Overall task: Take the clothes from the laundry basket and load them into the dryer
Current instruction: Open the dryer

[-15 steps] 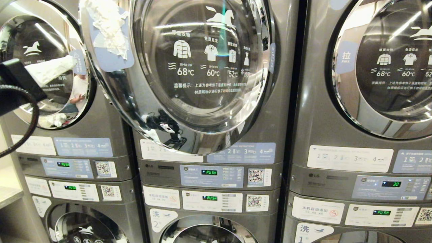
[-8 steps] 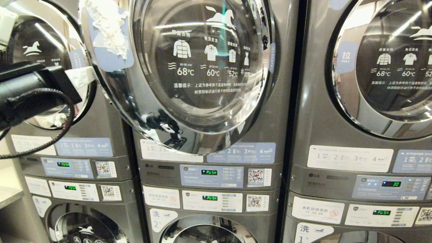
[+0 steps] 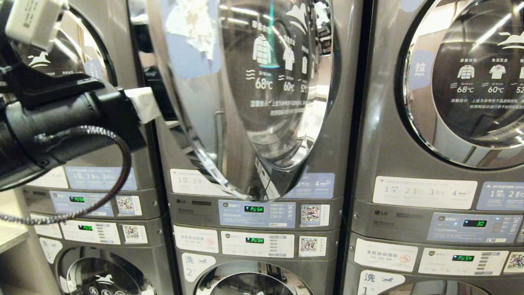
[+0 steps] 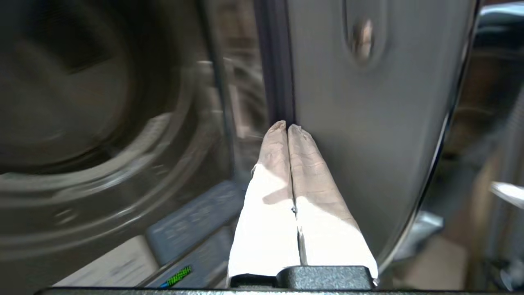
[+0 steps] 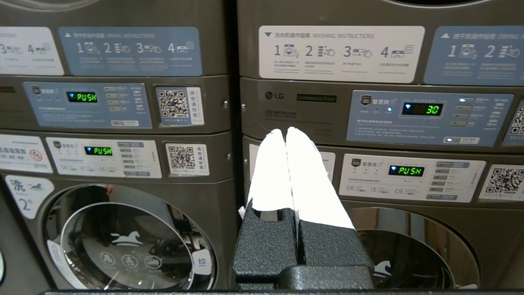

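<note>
From the head view we see the dryer (image 3: 254, 102) in the middle stack, its round chrome-rimmed glass door (image 3: 262, 94) swung partly open and seen nearly edge-on. What lies in the drum behind it we cannot tell; no clothes or basket show here. Our left gripper (image 3: 141, 104), white-padded, sits just beside the door's left edge. A second ago the door faced us almost flat and only the arm's end showed at the far left; since then the arm has come in and the door has swung outward. The glass reads 68°C, 60°C and 52°C with white Chinese text; the green display (image 3: 254, 209) below says PUSH, beside an LG mark, and a white tag (image 3: 194, 262) lower down carries the number 2. The right-hand stack's display (image 3: 474, 223) shows 30.

In the left wrist view our left gripper (image 4: 287, 128) has its fingers pressed together, holding nothing, tips just at the grey inner face of the door (image 4: 368, 123).

In the right wrist view our right gripper (image 5: 285, 132) is likewise closed and empty, hanging before the panels, well apart from them. We read LG, WASHING INSTRUCTIONS, PUSH and 30.
</note>
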